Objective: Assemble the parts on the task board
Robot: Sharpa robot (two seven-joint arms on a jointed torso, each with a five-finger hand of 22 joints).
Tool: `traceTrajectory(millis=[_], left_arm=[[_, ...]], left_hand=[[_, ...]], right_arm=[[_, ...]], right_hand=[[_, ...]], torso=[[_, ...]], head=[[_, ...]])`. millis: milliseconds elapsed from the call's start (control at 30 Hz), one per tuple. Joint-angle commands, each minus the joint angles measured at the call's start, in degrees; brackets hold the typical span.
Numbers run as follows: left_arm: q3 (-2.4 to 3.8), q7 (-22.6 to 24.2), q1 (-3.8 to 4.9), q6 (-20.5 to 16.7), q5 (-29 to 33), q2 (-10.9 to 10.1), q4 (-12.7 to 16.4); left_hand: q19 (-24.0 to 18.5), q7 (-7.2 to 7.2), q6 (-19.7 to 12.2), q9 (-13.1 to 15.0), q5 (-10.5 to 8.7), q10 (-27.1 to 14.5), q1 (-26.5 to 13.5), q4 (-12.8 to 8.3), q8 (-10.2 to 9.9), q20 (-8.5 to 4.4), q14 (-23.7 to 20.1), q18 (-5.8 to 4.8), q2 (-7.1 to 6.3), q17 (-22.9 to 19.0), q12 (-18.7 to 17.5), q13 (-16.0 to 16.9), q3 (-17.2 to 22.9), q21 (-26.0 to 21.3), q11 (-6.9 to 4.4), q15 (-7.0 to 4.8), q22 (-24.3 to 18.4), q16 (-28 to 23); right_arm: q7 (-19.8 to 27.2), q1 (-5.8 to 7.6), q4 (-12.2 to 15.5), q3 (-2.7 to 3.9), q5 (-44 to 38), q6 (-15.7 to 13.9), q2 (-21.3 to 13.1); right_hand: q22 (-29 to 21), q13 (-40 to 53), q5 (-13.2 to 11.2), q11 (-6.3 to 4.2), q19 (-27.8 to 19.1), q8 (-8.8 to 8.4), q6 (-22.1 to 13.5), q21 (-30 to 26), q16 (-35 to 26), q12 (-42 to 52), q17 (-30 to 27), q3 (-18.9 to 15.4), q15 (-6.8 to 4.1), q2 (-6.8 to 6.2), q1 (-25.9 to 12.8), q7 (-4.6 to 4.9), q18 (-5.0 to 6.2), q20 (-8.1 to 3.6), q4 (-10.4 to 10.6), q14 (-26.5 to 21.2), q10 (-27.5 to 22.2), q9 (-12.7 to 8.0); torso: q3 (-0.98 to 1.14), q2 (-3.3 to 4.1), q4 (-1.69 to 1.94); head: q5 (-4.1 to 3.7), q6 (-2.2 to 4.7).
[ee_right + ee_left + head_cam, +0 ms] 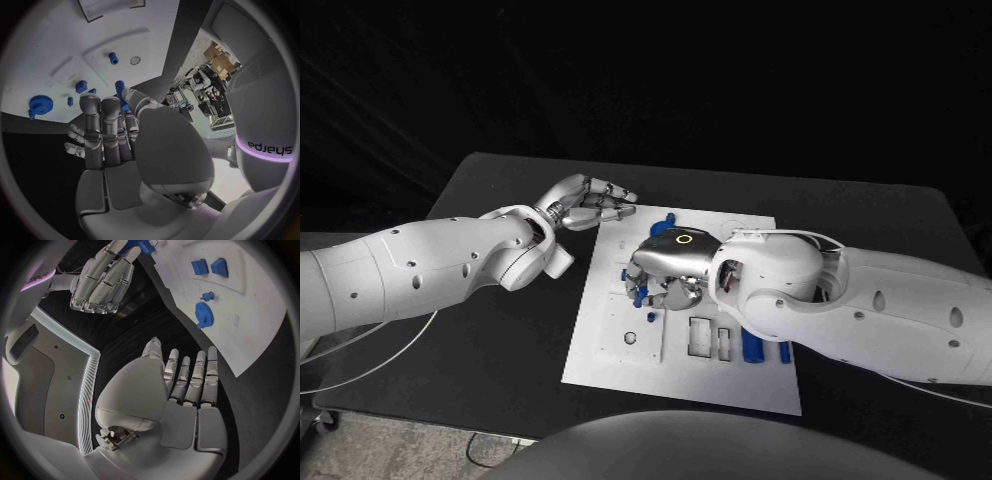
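Two glossy white arm shells with small dark screw holes, silver segmented left hand and right hand; thin white cable loops beside left forearm.

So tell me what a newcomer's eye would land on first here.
First the white task board in the middle of the black table, dotted with small blue parts. Over it hangs the right robot hand, pinching a blue part. The left robot hand hovers empty beside the board's far left corner.

The right hand covers the middle of the task board, its fingers closed on a small blue part.
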Motion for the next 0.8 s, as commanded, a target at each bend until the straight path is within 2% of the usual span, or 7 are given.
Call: traceTrajectory(millis=[33, 233, 400, 600, 700, 800], left_arm=[[0.04, 0.2, -0.01, 0.9, 0.4, 0.3, -0.1], [0.04, 0.4, -0.02, 0.9, 0.5, 0.7, -0.3], [0.04, 0.5, -0.03, 1.0, 0.5, 1.0, -0.5], [0.04, 0.5, -0.03, 1.0, 0.5, 1.0, -0.5], [0.04, 0.6, -0.04, 1.1, 0.5, 1.1, -0.6], [0.04, 0.7, -0.08, 1.1, 0.5, 1.3, -0.7]], left_hand=[[0.3, 0.27, 0.2, -0.1, 0.29, 0.3, -0.1, 0.1, 0.3, -0.08, 0.3, -0.67, 0.66, -0.1, 0.2, 0.1, -0.3, 0.2, -0.02, 0.04, -0.1, 0.2], [0.3, 0.30, 0.2, -0.1, 0.29, 0.3, 0.0, 0.1, 0.3, -0.08, 0.3, -0.67, 0.71, -0.1, 0.2, 0.1, -0.3, 0.3, 0.00, 0.04, -0.1, 0.2], [0.4, 0.37, 0.3, -0.1, 0.34, 0.4, 0.1, 0.0, 0.3, -0.10, 0.3, -0.67, 0.87, -0.1, 0.3, 0.1, -0.3, 0.3, 0.07, 0.02, -0.1, 0.3], [0.4, 0.39, 0.4, -0.1, 0.36, 0.4, 0.2, 0.0, 0.3, -0.10, 0.3, -0.67, 0.91, -0.1, 0.3, 0.1, -0.3, 0.3, 0.10, 0.02, -0.2, 0.3], [0.4, 0.39, 0.4, -0.1, 0.36, 0.4, 0.2, 0.0, 0.3, -0.10, 0.3, -0.67, 0.91, -0.1, 0.3, 0.1, -0.3, 0.3, 0.10, 0.02, -0.2, 0.3], [0.4, 0.43, 0.4, -0.1, 0.38, 0.4, 0.2, 0.0, 0.4, -0.10, 0.3, -0.68, 0.94, -0.1, 0.3, 0.1, -0.3, 0.3, 0.12, 0.02, -0.2, 0.3]], right_arm=[[0.2, -0.24, -0.2, 0.01, -5.6, 3.4, 1.3], [0.9, -0.53, -0.8, -0.02, -8.2, 4.8, 3.6], [1.7, -1.02, -1.5, -0.09, -8.8, 6.5, 4.9], [2.1, -1.91, -1.8, -0.13, -10.1, 7.3, 5.3], [2.2, -2.19, -1.8, -0.13, -10.4, 7.5, 5.2], [2.3, -2.48, -1.9, -0.15, -10.6, 7.7, 4.9]], right_hand=[[2.6, -0.1, 0.4, -4.84, -0.1, -0.39, 0.6, -0.5, -0.6, -0.4, -0.4, 0.2, 0.03, 0.02, 0.1, -0.06, 0.08, -0.26, -0.3, -0.6, 5.5, -0.1], [2.5, -0.4, 0.0, -4.82, -0.4, -0.64, 1.0, -1.2, -1.4, -0.9, -1.0, 0.2, 0.12, -0.18, 0.1, -0.03, 0.15, -0.37, -0.5, -0.8, 6.0, -0.3], [2.4, -0.6, -0.3, -4.77, -0.6, -0.93, 1.1, -1.7, -2.0, -1.4, -1.4, 0.3, 0.19, -0.25, 0.1, -0.02, 0.17, -0.40, -0.6, -1.0, 6.2, -0.5], [2.3, -0.7, -0.3, -4.72, -0.9, -1.24, 1.1, -2.5, -2.7, -1.8, -1.9, 0.4, 0.24, -0.35, 0.2, 0.05, 0.26, -0.43, -0.8, -1.4, 6.4, -0.8], [2.3, -0.7, -0.3, -4.72, -1.0, -1.29, 1.1, -2.7, -2.9, -1.9, -2.0, 0.4, 0.25, -0.37, 0.2, 0.06, 0.27, -0.43, -0.9, -1.5, 6.5, -0.8], [2.3, -0.7, -0.3, -4.72, -1.1, -1.33, 1.2, -2.8, -3.0, -1.9, -2.1, 0.4, 0.25, -0.40, 0.2, 0.07, 0.28, -0.43, -0.9, -1.5, 6.6, -0.9]], torso=[[0.02, -0.01, -0.02], [-0.07, -0.05, 0.00], [-0.05, -0.10, 0.08], [0.01, -0.05, 0.00], [-0.02, -0.08, -0.16], [-0.06, -0.12, -0.12]], head=[[0.29, 0.01], [0.24, 0.01], [0.49, 0.01], [0.79, 0.01], [1.01, 0.01], [0.80, 0.01]])
